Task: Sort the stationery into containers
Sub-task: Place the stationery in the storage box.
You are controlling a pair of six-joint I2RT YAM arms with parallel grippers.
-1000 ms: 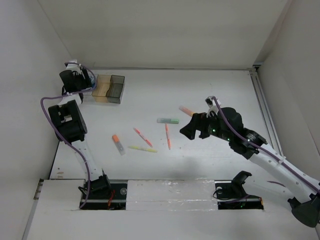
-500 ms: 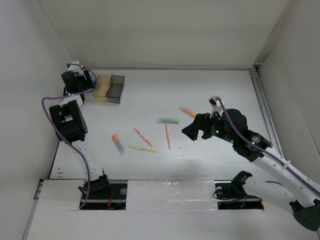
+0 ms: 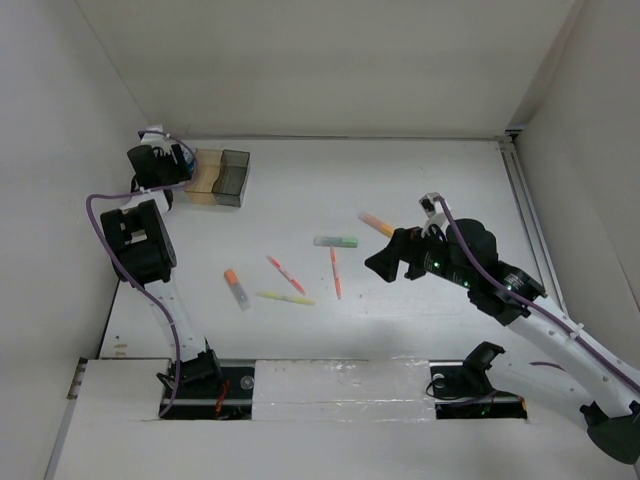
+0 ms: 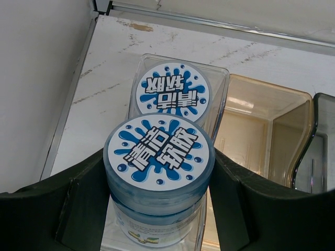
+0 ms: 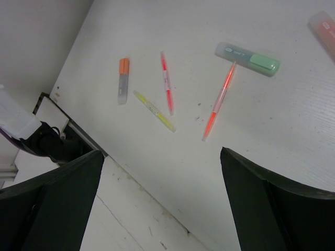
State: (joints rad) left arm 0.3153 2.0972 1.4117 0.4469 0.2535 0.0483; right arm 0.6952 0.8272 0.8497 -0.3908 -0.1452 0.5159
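My left gripper (image 4: 158,175) is shut on a round blue-and-white roll (image 4: 158,157) and holds it in the near end of the clear bin (image 4: 222,83). A second roll (image 4: 172,93) sits in that bin behind it. The amber bin (image 4: 261,136) and the smoky grey bin (image 4: 320,151) stand to the right; both look empty. In the top view the left gripper (image 3: 160,165) is at the left end of the bins (image 3: 220,177). My right gripper (image 3: 385,262) is open and empty, above the table right of the pens (image 5: 161,157).
On the table lie an orange-capped marker (image 3: 236,288), a red pen (image 3: 285,273), a yellow pen (image 3: 284,297), an orange pen (image 3: 336,272), a green highlighter (image 3: 336,241) and an orange marker (image 3: 376,223). Walls stand close on the left and at the back.
My right arm has barely moved. The left gripper has shifted slightly at the bins, still on the roll.
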